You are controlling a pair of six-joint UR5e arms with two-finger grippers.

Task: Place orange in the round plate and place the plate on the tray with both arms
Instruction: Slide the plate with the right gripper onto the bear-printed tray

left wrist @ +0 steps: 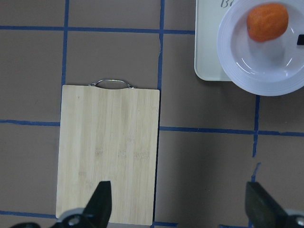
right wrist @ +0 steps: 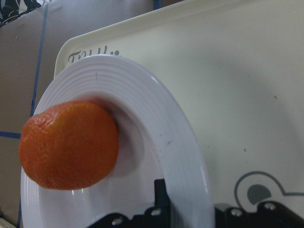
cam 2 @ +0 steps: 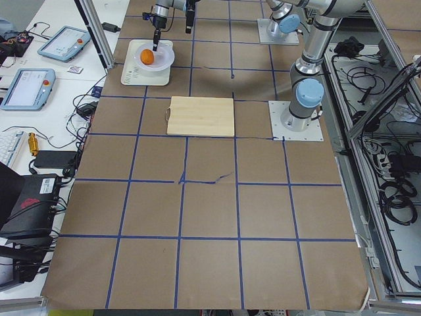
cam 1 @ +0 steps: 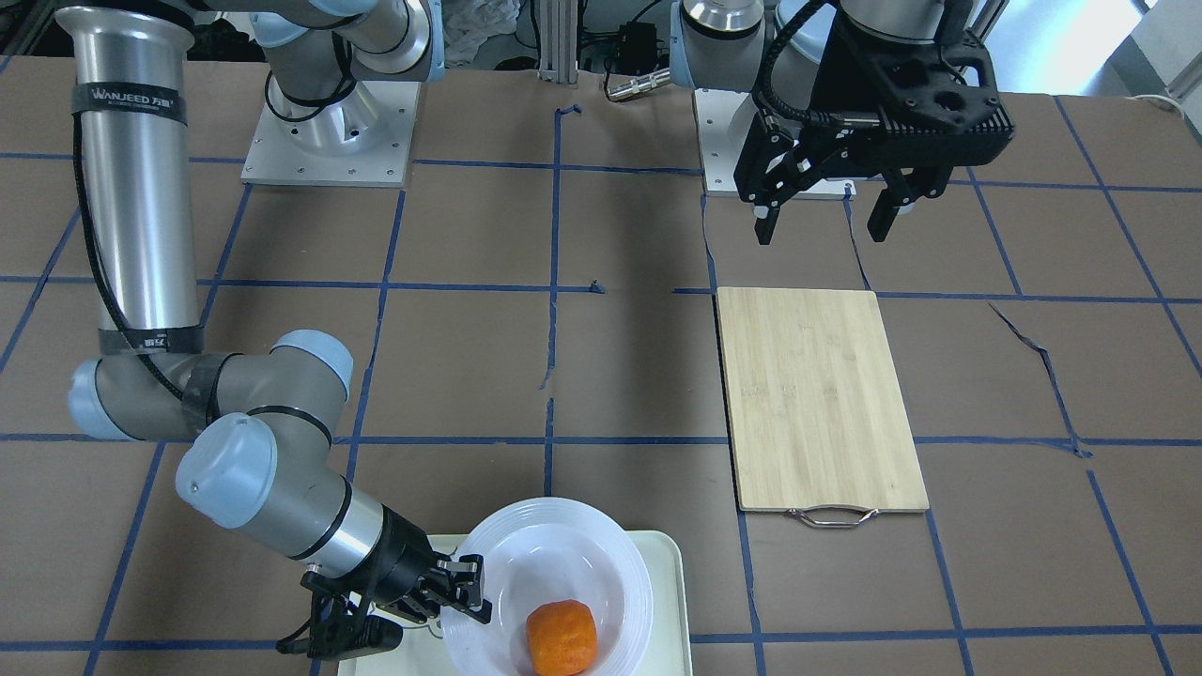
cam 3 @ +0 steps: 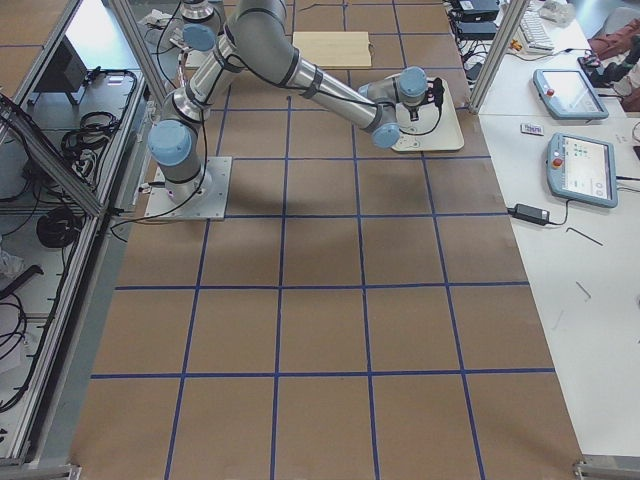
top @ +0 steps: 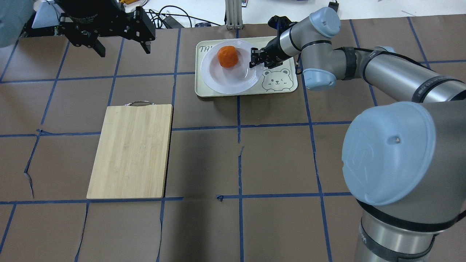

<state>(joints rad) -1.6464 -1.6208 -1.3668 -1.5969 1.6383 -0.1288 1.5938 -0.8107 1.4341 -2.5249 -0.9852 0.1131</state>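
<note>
The orange (top: 228,56) lies in the sunken centre of the round plate (top: 229,78), which is held just above the tray (top: 280,87) and overhangs the tray's edge a little. My right gripper (top: 255,60) is shut on the plate's rim. In the right wrist view the rim (right wrist: 166,128) passes between the two fingers, with the orange (right wrist: 69,145) to its left. My left gripper (top: 123,49) hangs open and empty, high over the far left of the table, well away from the plate. Its wrist view shows the plate (left wrist: 261,66) and orange (left wrist: 267,21) at the top right.
A bamboo cutting board (top: 131,151) with a metal handle lies on the left half of the table, below my left gripper (cam 1: 824,228). Brown paper with blue tape lines covers the table. The tray (cam 1: 671,601) sits at the table's far edge.
</note>
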